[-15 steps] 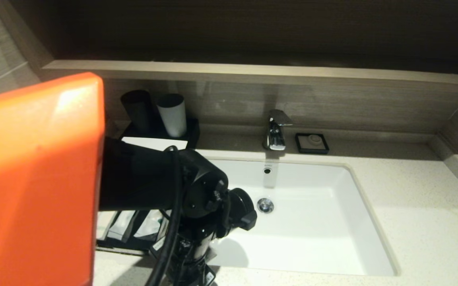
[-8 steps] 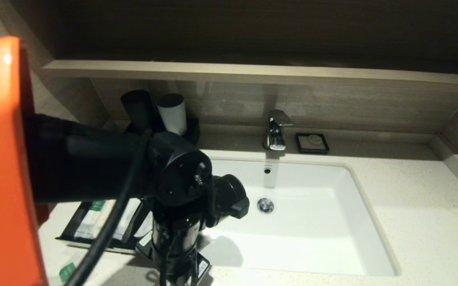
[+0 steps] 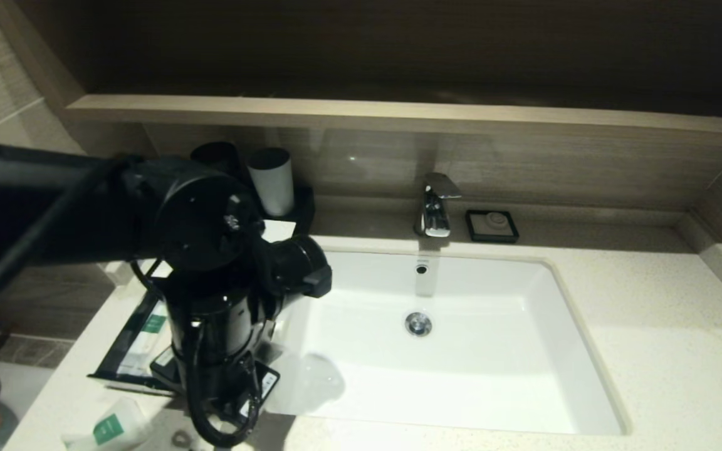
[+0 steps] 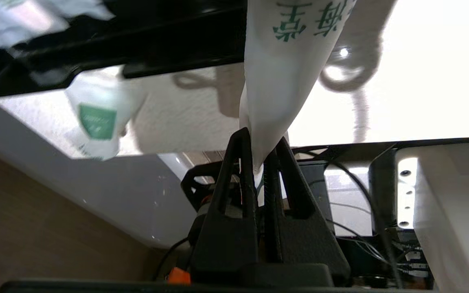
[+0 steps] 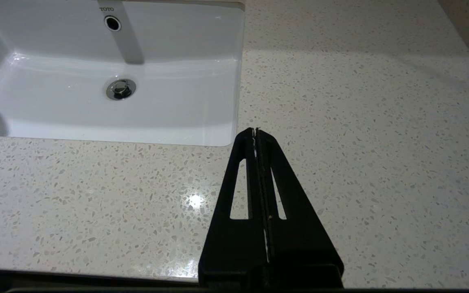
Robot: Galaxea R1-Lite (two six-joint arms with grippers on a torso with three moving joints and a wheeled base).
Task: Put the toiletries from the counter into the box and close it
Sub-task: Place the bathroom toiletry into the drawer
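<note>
The black box stands on the speckled counter left of the basin, with its drawer pulled out. A white packet with a green label lies in the drawer. My left arm hangs over the drawer's front right corner. My left gripper is shut on the end of a white sachet with green lettering, held above the counter near the drawer's black edge. Another white packet with a green square label lies on the counter in front of the box; it also shows in the left wrist view. My right gripper is shut and empty above the counter right of the basin.
A black cup and a white cup stand behind the box. The white basin fills the middle, with the faucet and a black soap dish behind it. A wood-look ledge runs along the back.
My left arm has swung left and back, from the basin's left edge to over the drawer. Its orange upper part has left the view, uncovering the packet on the counter.
</note>
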